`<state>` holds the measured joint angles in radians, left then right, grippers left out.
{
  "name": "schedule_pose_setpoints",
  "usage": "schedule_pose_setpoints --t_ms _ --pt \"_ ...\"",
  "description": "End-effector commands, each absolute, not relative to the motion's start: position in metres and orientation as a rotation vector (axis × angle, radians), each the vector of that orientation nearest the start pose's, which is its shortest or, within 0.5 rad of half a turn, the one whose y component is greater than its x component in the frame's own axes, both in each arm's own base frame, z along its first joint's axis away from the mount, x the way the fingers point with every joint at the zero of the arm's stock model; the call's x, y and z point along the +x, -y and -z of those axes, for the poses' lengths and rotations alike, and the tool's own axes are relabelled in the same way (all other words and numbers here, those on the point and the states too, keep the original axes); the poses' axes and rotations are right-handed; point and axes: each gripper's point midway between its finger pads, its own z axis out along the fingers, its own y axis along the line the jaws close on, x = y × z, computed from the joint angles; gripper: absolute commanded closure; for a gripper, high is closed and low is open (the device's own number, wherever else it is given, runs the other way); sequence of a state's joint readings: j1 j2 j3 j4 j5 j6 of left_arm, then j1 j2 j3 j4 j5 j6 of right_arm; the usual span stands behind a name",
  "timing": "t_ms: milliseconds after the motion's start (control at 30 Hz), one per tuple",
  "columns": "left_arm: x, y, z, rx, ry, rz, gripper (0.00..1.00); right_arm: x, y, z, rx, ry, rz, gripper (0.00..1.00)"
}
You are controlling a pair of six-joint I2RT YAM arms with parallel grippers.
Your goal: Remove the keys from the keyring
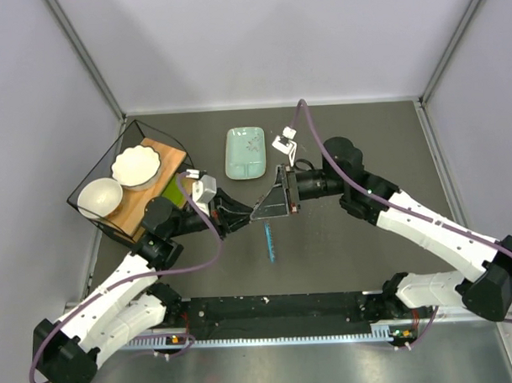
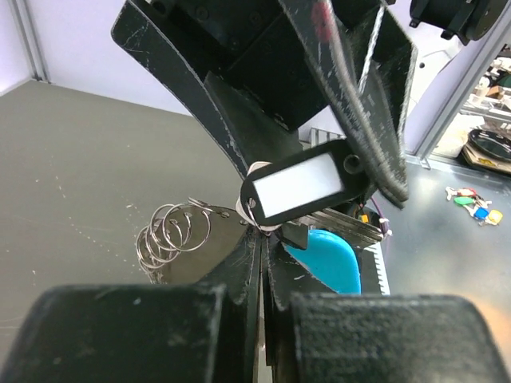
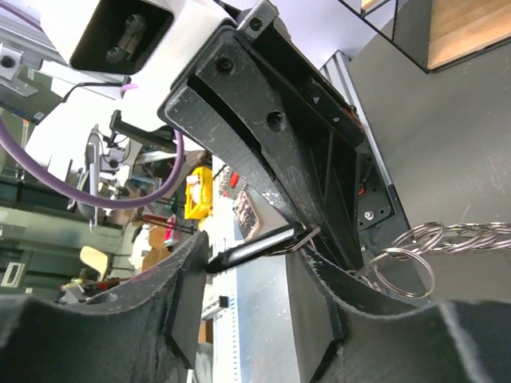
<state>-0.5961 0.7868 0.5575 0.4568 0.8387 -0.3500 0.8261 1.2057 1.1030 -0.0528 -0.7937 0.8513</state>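
My left gripper (image 1: 243,217) (image 2: 265,231) is shut on a small ring of the keyring, held above the table. A cluster of thin metal rings (image 2: 172,231) (image 3: 415,249) hangs to one side of it. A black oblong tag with a white label (image 2: 299,186) stands up from the pinched ring. The bright blue tag (image 2: 329,257) (image 1: 269,240) and flat silvery keys (image 2: 353,227) hang on the other side. My right gripper (image 1: 275,203) (image 3: 247,275) is open, its fingers (image 3: 185,279) either side of the black tag (image 3: 255,249), seen edge-on.
A pale green dish (image 1: 244,151) lies behind the grippers. A black wire basket (image 1: 99,159) at the left holds two white bowls (image 1: 136,165) on a wooden board (image 1: 159,191). Grey walls stand close on three sides.
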Motion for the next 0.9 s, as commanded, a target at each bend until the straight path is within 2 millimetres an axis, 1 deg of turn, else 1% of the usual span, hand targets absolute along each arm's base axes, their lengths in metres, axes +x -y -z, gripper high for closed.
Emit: schedule_pose_setpoints --t_ms 0,33,67,100,133,200,233,367,400,433,467,500,567,600,633,667,700,733,767,800,833,867 --pt "0.139 0.271 -0.307 0.940 -1.220 1.362 1.00 0.135 -0.360 -0.403 -0.722 -1.744 -1.841 0.55" --pt "0.139 0.272 -0.307 0.939 -1.221 1.364 1.00 0.136 -0.361 -0.409 -0.727 -1.727 -1.838 0.53" --pt "0.138 0.271 -0.309 0.938 -1.210 1.366 1.00 0.138 -0.363 -0.409 -0.727 -1.731 -1.837 0.52" --pt "0.138 0.271 -0.307 0.938 -1.215 1.367 1.00 0.138 -0.364 -0.410 -0.732 -1.730 -1.835 0.51" --pt "0.138 0.271 -0.309 0.937 -1.209 1.365 1.00 0.139 -0.364 -0.416 -0.742 -1.713 -1.833 0.50" --pt "0.137 0.271 -0.308 0.938 -1.208 1.366 1.00 0.141 -0.367 -0.416 -0.747 -1.717 -1.832 0.48" --pt "0.137 0.270 -0.308 0.941 -1.205 1.365 1.00 0.140 -0.367 -0.419 -0.758 -1.705 -1.828 0.47" --pt "0.135 0.269 -0.310 0.939 -1.189 1.369 1.00 0.143 -0.367 -0.420 -0.779 -1.689 -1.797 0.46" --pt "0.134 0.269 -0.311 0.938 -1.181 1.366 1.00 0.142 -0.365 -0.422 -0.790 -1.671 -1.781 0.46" --pt "0.133 0.269 -0.312 0.940 -1.178 1.366 1.00 0.144 -0.363 -0.416 -0.803 -1.672 -1.737 0.47" --pt "0.133 0.268 -0.313 0.941 -1.177 1.368 1.00 0.144 -0.361 -0.416 -0.811 -1.656 -1.709 0.47" --pt "0.132 0.268 -0.312 0.942 -1.178 1.369 1.00 0.141 -0.354 -0.422 -0.819 -1.618 -1.679 0.47" --pt "0.131 0.268 -0.314 0.941 -1.172 1.370 1.00 0.149 -0.346 -0.413 -0.820 -1.584 -1.558 0.49" --pt "0.131 0.268 -0.315 0.942 -1.170 1.369 1.00 0.152 -0.342 -0.400 -0.815 -1.595 -1.509 0.50" --pt "0.130 0.267 -0.317 0.942 -1.160 1.367 1.00 0.156 -0.330 -0.406 -0.797 -1.533 -1.421 0.52" --pt "0.130 0.267 -0.318 0.942 -1.156 1.367 1.00 0.158 -0.325 -0.404 -0.792 -1.513 -1.374 0.54" --pt "0.129 0.266 -0.319 0.940 -1.151 1.366 1.00 0.161 -0.320 -0.389 -0.788 -1.525 -1.329 0.56" --pt "0.128 0.266 -0.320 0.943 -1.145 1.367 1.00 0.164 -0.310 -0.392 -0.777 -1.482 -1.253 0.60" --pt "0.127 0.266 -0.322 0.944 -1.136 1.367 1.00 0.165 -0.305 -0.387 -0.780 -1.475 -1.221 0.62" --pt "0.126 0.265 -0.323 0.948 -1.128 1.370 1.00 0.167 -0.303 -0.373 -0.787 -1.485 -1.190 0.64" --pt "0.124 0.265 -0.323 0.952 -1.126 1.379 1.00 0.168 -0.300 -0.370 -0.814 -1.453 -1.149 0.66" --pt "0.123 0.265 -0.327 0.956 -1.106 1.380 1.00 0.164 -0.295 -0.371 -0.825 -1.420 -1.140 0.66"
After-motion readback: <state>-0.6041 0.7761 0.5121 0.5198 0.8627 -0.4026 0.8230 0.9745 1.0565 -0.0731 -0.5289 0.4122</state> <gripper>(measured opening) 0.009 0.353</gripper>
